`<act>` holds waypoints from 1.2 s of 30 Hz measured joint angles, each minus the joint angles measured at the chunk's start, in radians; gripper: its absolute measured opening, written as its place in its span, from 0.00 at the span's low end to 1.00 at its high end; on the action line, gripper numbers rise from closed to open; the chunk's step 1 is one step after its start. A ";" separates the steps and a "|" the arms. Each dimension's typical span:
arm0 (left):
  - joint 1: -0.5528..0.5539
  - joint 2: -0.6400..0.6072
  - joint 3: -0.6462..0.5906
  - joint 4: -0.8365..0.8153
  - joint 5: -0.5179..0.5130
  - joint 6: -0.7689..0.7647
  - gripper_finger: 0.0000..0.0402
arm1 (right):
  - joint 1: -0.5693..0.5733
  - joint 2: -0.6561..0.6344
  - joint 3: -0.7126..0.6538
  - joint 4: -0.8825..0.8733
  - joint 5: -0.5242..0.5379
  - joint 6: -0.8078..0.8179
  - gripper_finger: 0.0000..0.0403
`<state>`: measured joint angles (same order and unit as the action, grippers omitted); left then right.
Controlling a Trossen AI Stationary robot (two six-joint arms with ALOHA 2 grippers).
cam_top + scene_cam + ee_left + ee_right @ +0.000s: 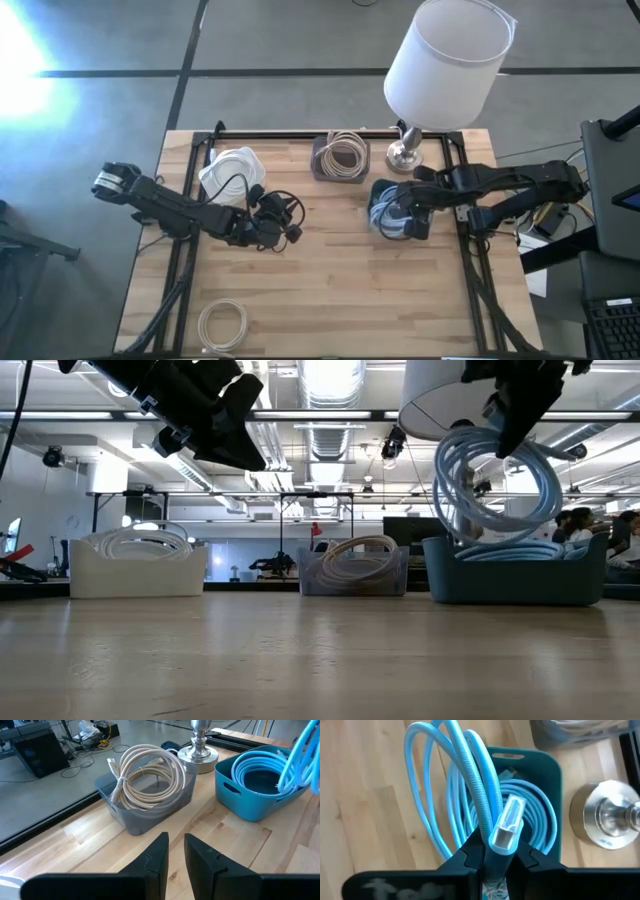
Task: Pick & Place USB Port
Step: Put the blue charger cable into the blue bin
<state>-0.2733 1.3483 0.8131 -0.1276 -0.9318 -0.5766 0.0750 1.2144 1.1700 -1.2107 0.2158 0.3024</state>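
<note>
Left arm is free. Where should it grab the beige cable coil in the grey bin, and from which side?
Take the beige coil at its top arc, coming straight down from above. It stands leaning in the grey bin, so the loop's upper part rises clear of the rim, while the walls block a sideways approach. The tie bundles the strands at one side, so they should lift together. The left gripper is nearly shut; open it first.

High view: looking straight down from far above, taking in the whole table (330,290) and both arms.
Low view: sitting at table height, looking level across the wood into the room behind.
Left wrist view: looking out past the left claw (175,851), with the grey bin (145,802) close ahead of it.
Right wrist view: looking down very near, the teal bin (547,775) lying just under the right claw (495,857).
Shared: all four are showing the teal bin.
</note>
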 joint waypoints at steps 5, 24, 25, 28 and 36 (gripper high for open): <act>0.000 0.000 0.000 0.000 0.007 0.000 0.16 | -0.015 0.000 -0.064 -0.006 -0.009 0.016 0.09; 0.000 0.000 0.000 0.000 0.015 0.000 0.16 | -0.072 0.007 -0.232 0.014 0.318 0.087 0.24; 0.000 0.000 0.000 0.000 0.015 0.000 0.16 | -0.073 0.007 -0.234 0.015 0.311 0.087 0.25; 0.000 0.000 0.000 0.000 0.019 0.000 0.16 | -0.073 0.007 -0.238 0.014 0.303 0.087 0.29; 0.000 0.000 0.000 0.000 0.023 0.000 0.16 | -0.075 0.006 -0.238 0.008 0.408 0.083 0.40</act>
<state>-0.2733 1.3483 0.8131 -0.1277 -0.9085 -0.5766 0.0005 1.2209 0.9321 -1.2030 0.6235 0.3857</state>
